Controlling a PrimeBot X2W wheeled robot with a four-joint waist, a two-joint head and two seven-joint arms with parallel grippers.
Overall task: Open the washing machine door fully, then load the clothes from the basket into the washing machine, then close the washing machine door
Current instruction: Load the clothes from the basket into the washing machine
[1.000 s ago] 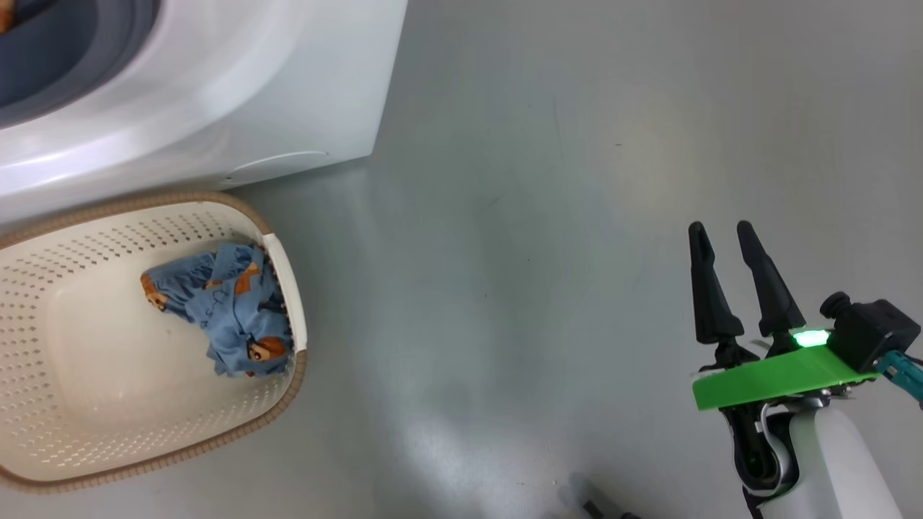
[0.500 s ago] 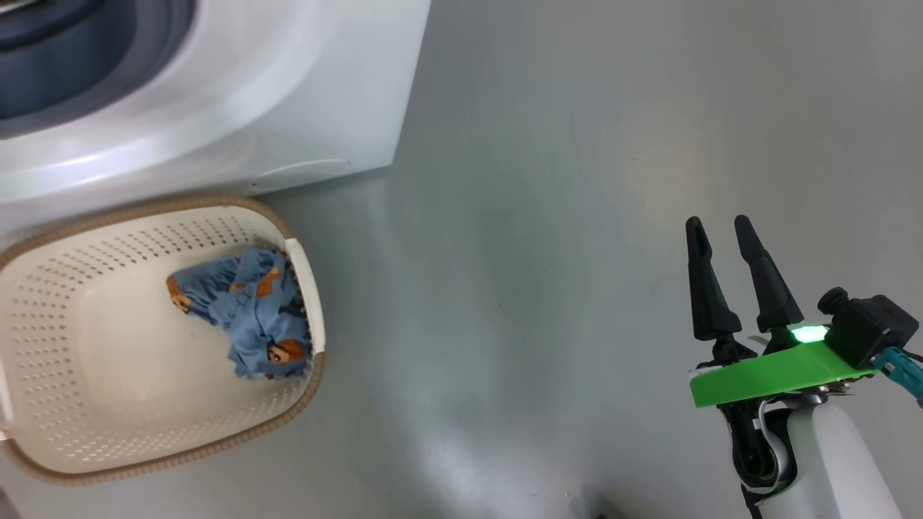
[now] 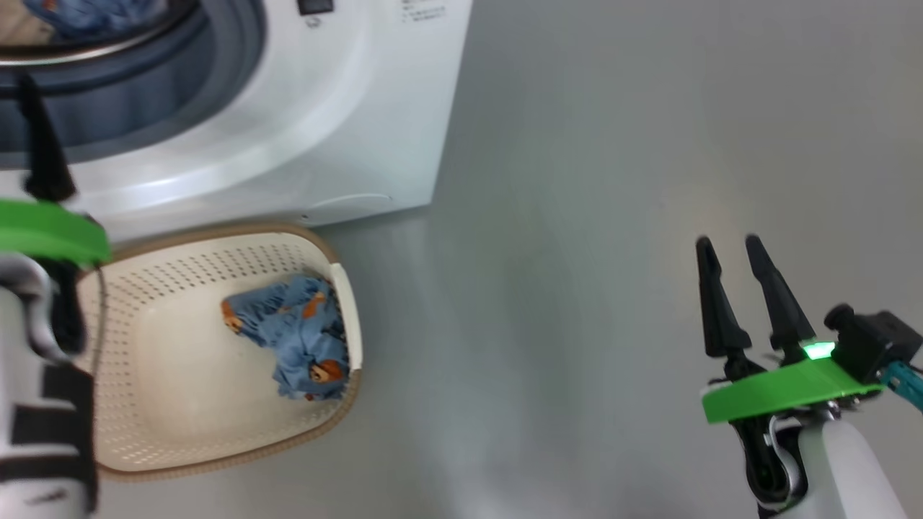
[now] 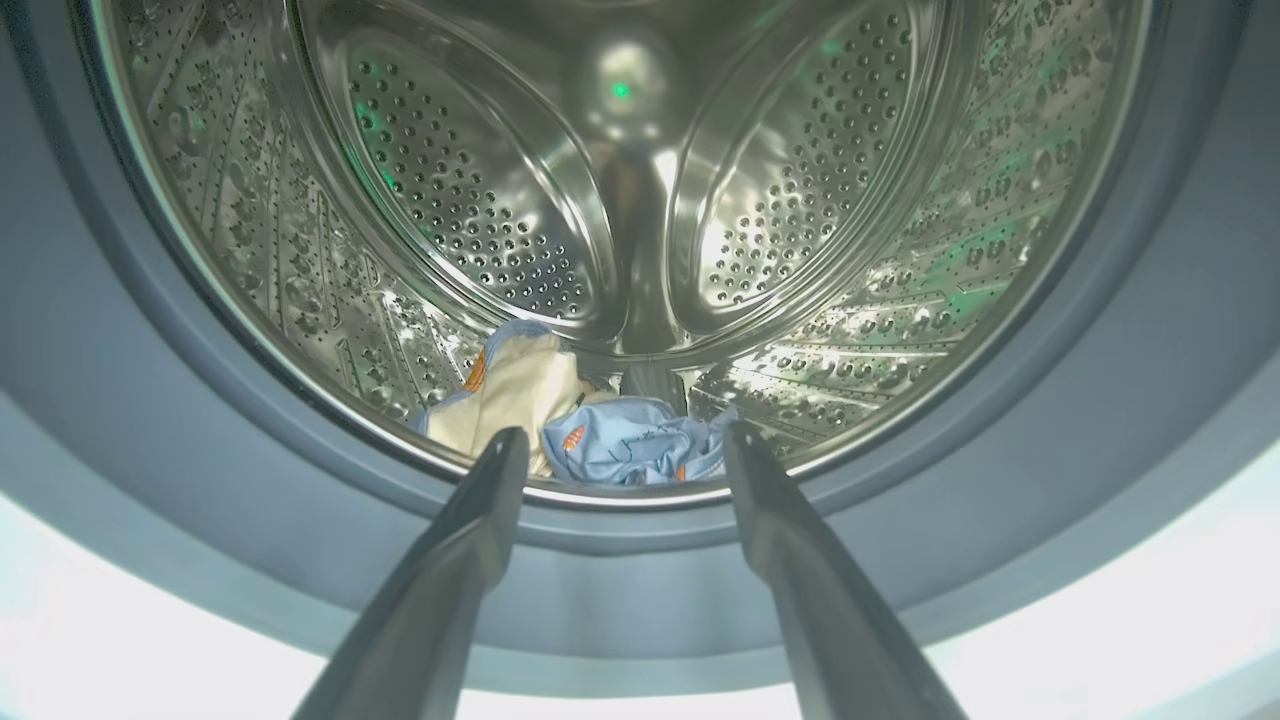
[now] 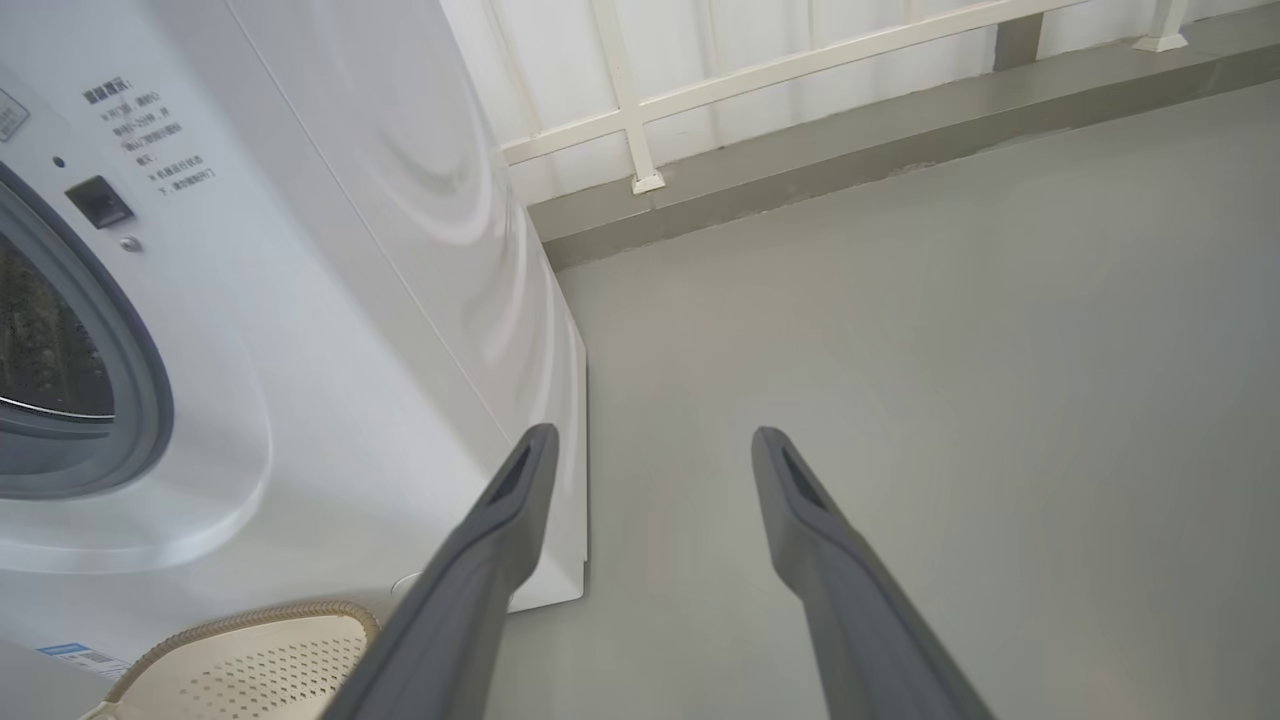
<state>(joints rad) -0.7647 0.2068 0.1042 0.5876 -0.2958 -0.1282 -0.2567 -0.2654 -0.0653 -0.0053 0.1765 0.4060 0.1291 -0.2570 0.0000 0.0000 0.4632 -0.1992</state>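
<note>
While our right gripper [image 3: 728, 243] hangs over the bare grey floor [image 3: 577, 216], its two dark fingers spread wide with nothing between them, our left gripper [image 4: 625, 436] faces the mouth of the washing machine [image 3: 360, 108], equally wide and empty. Under the left forearm sits the basket [image 3: 180, 274], just beside the machine's front. One bundle of the clothes [image 3: 296, 339] lies against the basket wall nearer the right gripper. Beyond the left fingertips, past the grey-blue gasket [image 4: 1150, 400], more of them rest low at the front of the steel drum [image 4: 450, 200]. Beyond the right fingertips the floor runs to a white railing [image 5: 640, 100].

Compared with a second ago, our head has turned, so the left arm now shows; basket and bundle lie as they did.

The right forearm rises from the lower right of the head view, fingers pointing forward, well apart from the basket.
</note>
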